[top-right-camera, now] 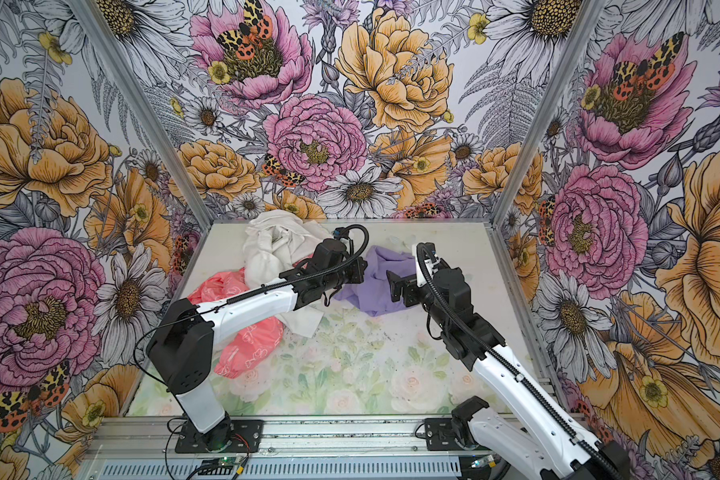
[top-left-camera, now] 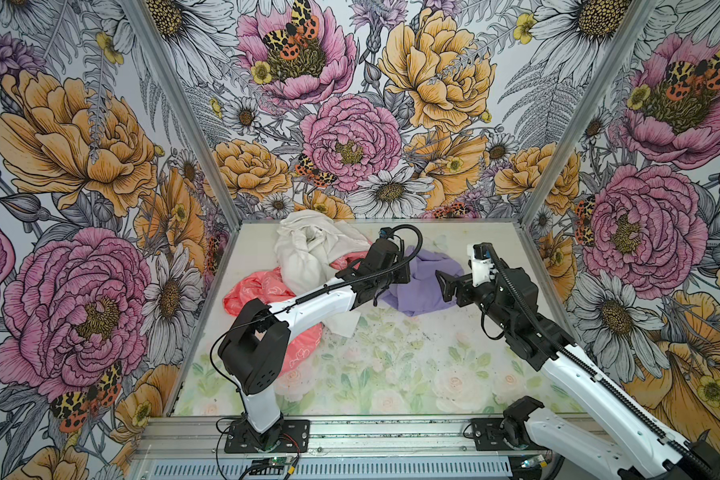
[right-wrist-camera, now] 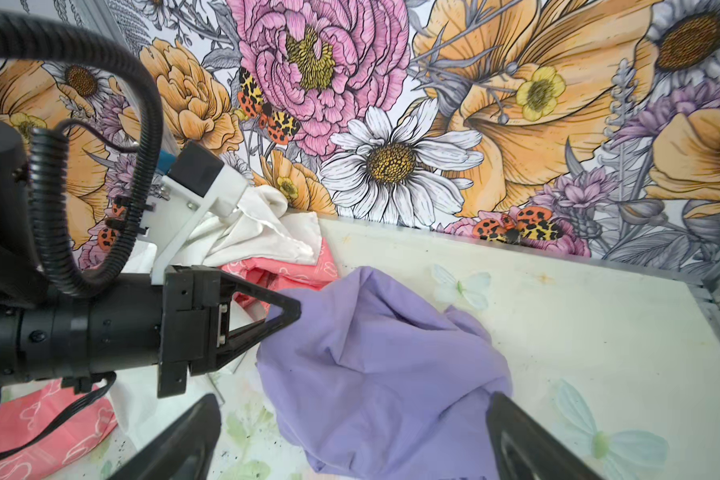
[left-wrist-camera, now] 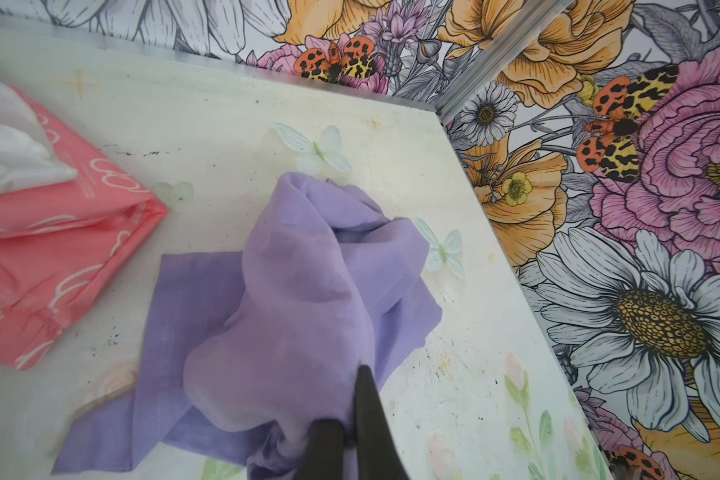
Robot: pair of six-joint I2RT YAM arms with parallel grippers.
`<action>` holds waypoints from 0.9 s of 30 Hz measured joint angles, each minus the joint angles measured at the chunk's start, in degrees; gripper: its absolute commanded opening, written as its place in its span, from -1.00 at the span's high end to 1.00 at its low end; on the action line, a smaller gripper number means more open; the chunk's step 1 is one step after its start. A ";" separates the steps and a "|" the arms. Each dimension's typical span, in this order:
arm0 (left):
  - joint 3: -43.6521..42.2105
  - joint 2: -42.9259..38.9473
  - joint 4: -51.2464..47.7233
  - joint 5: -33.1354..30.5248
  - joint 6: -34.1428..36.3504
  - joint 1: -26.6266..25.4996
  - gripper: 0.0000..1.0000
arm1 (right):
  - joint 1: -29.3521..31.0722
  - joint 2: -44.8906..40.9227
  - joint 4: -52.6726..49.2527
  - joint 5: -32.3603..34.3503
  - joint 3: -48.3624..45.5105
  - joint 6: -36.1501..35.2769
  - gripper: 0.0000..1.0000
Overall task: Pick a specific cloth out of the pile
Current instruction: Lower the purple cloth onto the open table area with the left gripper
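Left gripper (right-wrist-camera: 285,312) pinches the cloth (top-left-camera: 425,286) by its near-left edge, toward the tabletop's (top-left-camera: 412,353) far edge. Right gripper (top-left-camera: 444,286), spread wide, hovers at its right side.

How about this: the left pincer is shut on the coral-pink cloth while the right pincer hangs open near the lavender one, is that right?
Not quite: the left pincer is shut on the lavender cloth, not the coral-pink cloth, as the left wrist view shows. The right pincer does hang open near the lavender one.
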 measured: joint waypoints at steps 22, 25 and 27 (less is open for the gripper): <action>-9.77 -7.17 2.47 -0.52 -3.74 2.91 1.00 | 5.77 6.01 0.17 -10.45 -1.79 -0.61 -0.88; -9.77 -7.93 3.13 -0.87 -3.72 2.84 1.00 | 6.36 8.76 1.25 -10.45 -1.81 -0.44 -0.81; -9.77 -8.70 3.43 -0.92 -3.72 2.75 1.00 | 6.38 10.36 3.67 -10.38 -2.36 0.11 -0.75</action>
